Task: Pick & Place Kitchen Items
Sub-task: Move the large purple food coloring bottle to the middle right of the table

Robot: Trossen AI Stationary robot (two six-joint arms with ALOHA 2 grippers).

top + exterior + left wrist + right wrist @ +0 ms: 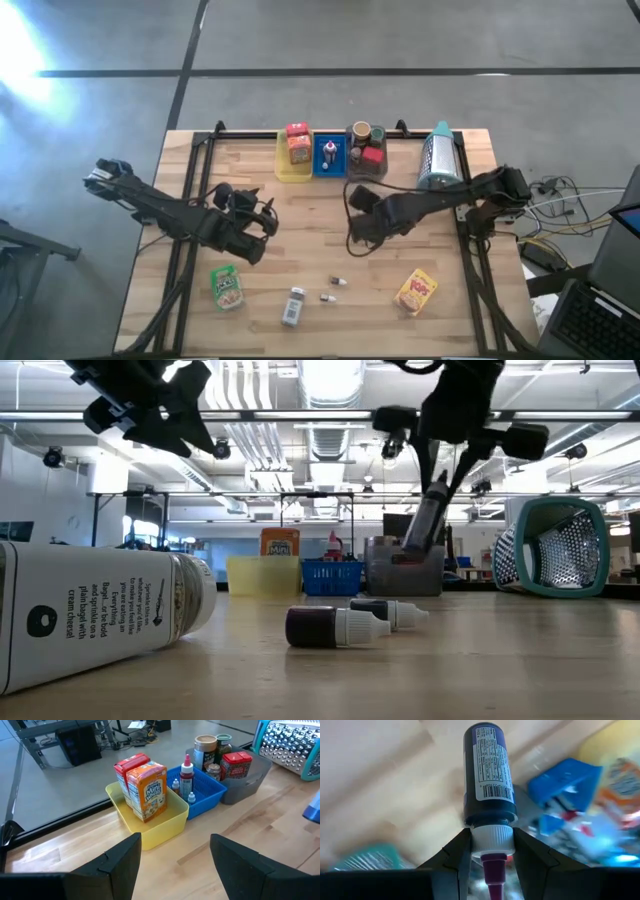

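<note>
My right gripper (358,232) hovers over the middle of the table, shut on a slim dark bottle (487,775) with a white cap and a purple tip. In the low view the bottle (422,525) hangs high above the tabletop. My left gripper (175,865) is open with nothing between its fingers, raised over the table's left half (252,238) and facing the trays. Lying on the near tabletop are a green pouch (228,287), a labelled jar (293,306), two tiny vials (338,282) (326,298) and a yellow pouch (416,292). My right gripper pinches the bottle's white ribbed cap (491,839) between its two fingers, one on each side. The fingers come slanting down from above. The bottle's body reaches out past the fingertips, tilted and lifted clear of the table (415,545).
Along the far edge stand a yellow tray (290,172) with two snack boxes, a blue basket (330,172) with small bottles, and a grey tray (365,172) with jars. A teal-framed grater (440,155) lies to their right. Bare wood lies between the trays and the near items.
</note>
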